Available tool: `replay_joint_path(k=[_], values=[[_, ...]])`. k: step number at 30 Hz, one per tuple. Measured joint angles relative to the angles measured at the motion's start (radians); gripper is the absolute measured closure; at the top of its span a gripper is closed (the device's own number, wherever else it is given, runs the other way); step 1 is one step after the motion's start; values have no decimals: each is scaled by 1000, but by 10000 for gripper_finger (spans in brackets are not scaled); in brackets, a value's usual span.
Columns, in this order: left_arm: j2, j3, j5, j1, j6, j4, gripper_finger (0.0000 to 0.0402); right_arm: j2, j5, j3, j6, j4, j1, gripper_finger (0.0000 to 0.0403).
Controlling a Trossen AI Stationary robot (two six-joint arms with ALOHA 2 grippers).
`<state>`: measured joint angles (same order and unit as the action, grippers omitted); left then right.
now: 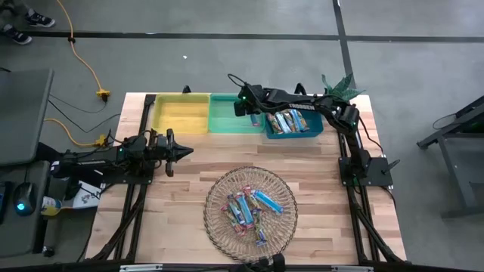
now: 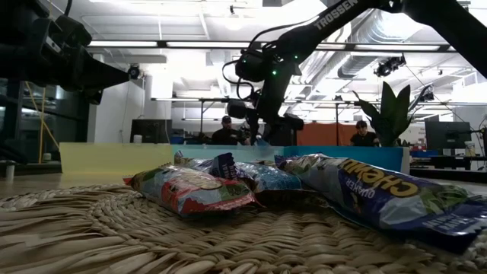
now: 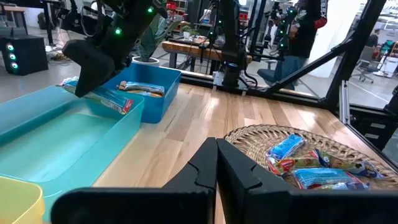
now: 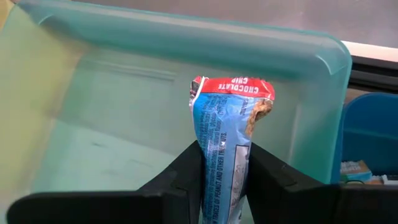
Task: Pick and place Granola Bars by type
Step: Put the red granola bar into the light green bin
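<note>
My right gripper [image 4: 225,180] is over the green bin [image 1: 227,121] at the table's far side, shut on a granola bar [image 4: 227,130] with a blue wrapper and a red end. The blue bin [image 1: 293,127] beside it holds several bars. More bars [image 1: 248,210] lie heaped in the round wicker basket [image 1: 215,227] near the front edge. My left gripper [image 3: 216,148] waits shut over the table's left side, level and touching nothing. My right gripper pinches the bar's two flat faces [image 4: 224,163] between its two fingers [image 4: 185,171]. The fingers slant down from the table's right, and the red end [image 4: 231,87] sticks out past the fingertips. The bar is lifted clear over the green bin's floor.
A yellow bin [image 1: 180,115] stands left of the green one, all three in a row along the far edge. Bare wood [image 1: 227,155] lies between the bins and the basket. People sit at desks beyond the table in the low view.
</note>
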<state>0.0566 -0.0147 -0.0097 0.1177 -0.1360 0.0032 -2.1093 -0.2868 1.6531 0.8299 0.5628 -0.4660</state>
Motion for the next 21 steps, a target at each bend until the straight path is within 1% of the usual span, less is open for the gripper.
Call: replay_joint_path(k=[4,13,16,21], values=[[0,0,0,0,0,0,401,0,6,0,0,1,0,303],[0,0,0,0,0,0,401,0,39,0,0,1,2,245],[0,0,0,0,0,0,401,0,44,0,-10,-5,2,236],[0,0,0,0,0,0,401,9,124,0,-102,-88,2,235]])
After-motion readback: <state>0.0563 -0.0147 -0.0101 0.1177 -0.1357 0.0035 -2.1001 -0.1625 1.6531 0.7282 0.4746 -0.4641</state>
